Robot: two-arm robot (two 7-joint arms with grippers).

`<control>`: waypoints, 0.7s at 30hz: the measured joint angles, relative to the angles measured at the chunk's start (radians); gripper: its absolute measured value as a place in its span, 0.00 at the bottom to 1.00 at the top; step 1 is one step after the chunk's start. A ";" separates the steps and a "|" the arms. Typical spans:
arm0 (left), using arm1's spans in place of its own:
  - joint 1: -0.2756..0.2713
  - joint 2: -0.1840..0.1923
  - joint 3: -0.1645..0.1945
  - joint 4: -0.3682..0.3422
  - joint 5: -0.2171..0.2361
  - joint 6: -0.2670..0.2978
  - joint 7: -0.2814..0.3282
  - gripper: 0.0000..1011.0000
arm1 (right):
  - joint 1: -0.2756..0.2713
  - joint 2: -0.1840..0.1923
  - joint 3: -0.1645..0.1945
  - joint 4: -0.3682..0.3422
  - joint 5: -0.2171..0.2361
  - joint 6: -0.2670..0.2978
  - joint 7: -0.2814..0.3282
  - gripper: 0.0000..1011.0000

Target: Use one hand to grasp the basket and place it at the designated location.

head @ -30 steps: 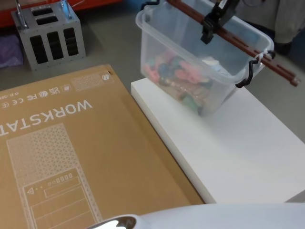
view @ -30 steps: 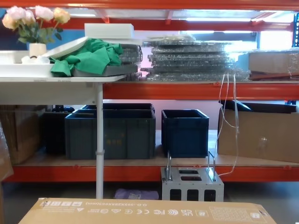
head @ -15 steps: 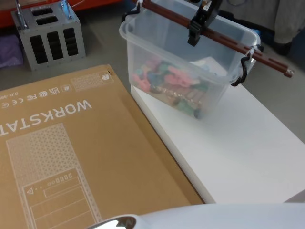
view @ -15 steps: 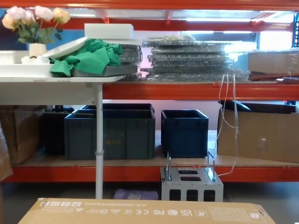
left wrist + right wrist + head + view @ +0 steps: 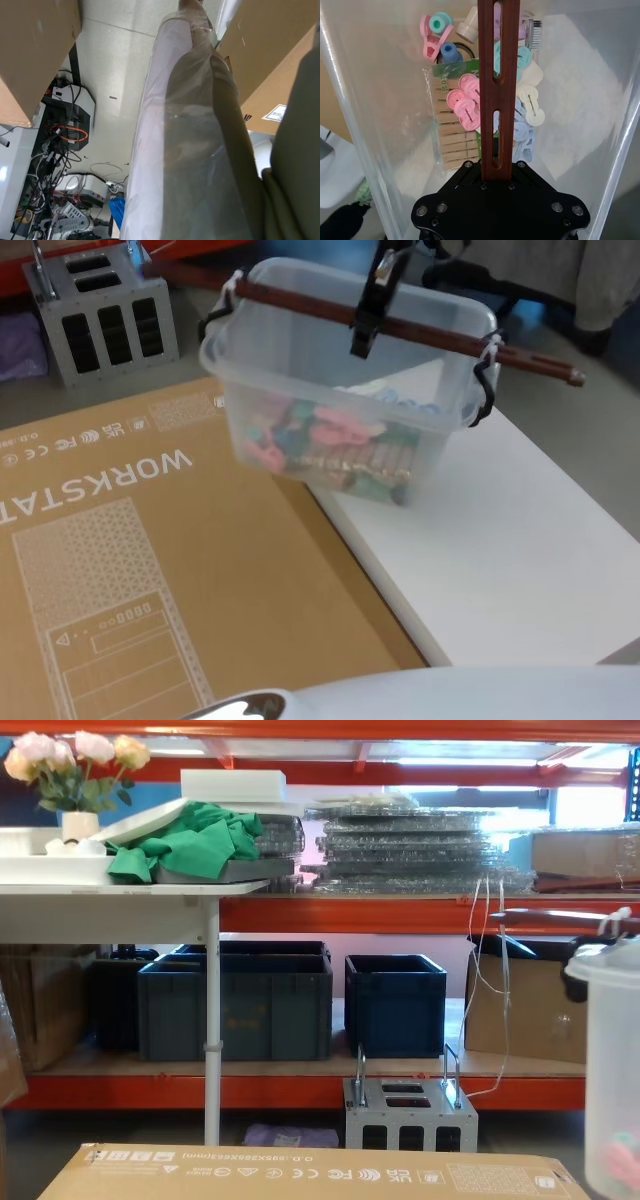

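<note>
The right tool (image 5: 363, 332) is clamped on the reddish-brown bar handle (image 5: 300, 305) of the translucent whitish plastic basket (image 5: 300, 410), which hangs airborne over the seam between the white bench (image 5: 520, 540) and the brown cardboard carton (image 5: 150, 540). This looks like the carry step. The next move calls for lowering the basket level onto its spot.

Translucent whitish basket (image 5: 300, 375), reddish-brown handle (image 5: 298, 305), black right tool (image 5: 366, 328), tan cardboard box (image 5: 210, 580) with white print, white platform (image 5: 520, 540)
</note>
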 joint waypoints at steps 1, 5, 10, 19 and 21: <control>0.000 0.000 0.000 0.000 0.000 0.000 0.000 0.00 | 0.003 -0.008 -0.007 -0.005 0.000 -0.013 0.003 0.00; 0.000 0.000 0.000 0.000 0.000 0.000 0.000 0.00 | 0.011 -0.029 -0.034 -0.043 -0.006 -0.053 0.018 0.00; 0.000 0.000 0.000 0.000 0.000 0.000 0.000 0.00 | 0.021 -0.054 -0.065 -0.100 -0.010 -0.093 0.031 0.00; 0.000 0.000 0.000 0.000 0.000 0.000 0.000 0.00 | 0.028 -0.059 -0.088 -0.155 -0.004 -0.097 0.032 0.00; 0.000 0.000 0.000 0.000 0.000 0.000 0.000 0.00 | 0.029 -0.060 -0.095 -0.165 -0.003 -0.097 0.031 0.00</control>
